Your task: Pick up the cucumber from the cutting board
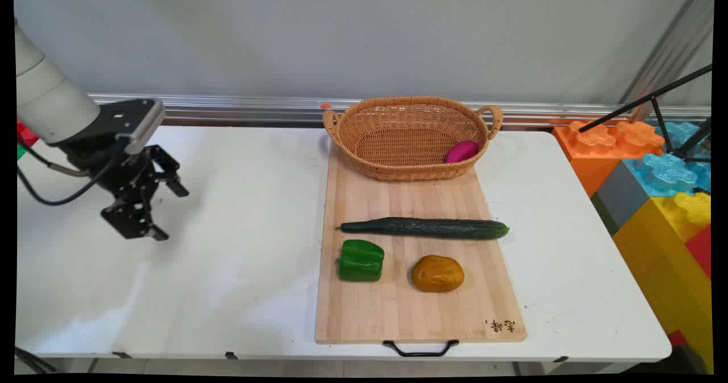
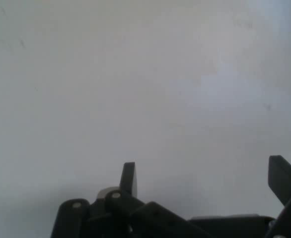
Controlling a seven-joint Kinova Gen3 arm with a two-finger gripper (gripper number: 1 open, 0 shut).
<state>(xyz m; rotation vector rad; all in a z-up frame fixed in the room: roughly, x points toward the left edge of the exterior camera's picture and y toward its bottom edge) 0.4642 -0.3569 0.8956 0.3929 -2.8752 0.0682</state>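
Note:
My gripper hangs low over the bare left part of the white table, open and holding nothing. In the hand view only plain tabletop lies ahead of the gripper, its two fingers wide apart. Far to its right a wooden cutting board carries a long dark cucumber, a green pepper and a brownish-yellow potato. A wicker basket stands at the board's far end with a magenta object inside it.
Large coloured toy blocks are stacked beyond the table's right edge, with black tripod legs above them. A metal rail runs along the wall behind the table. The board's black handle overhangs the near edge.

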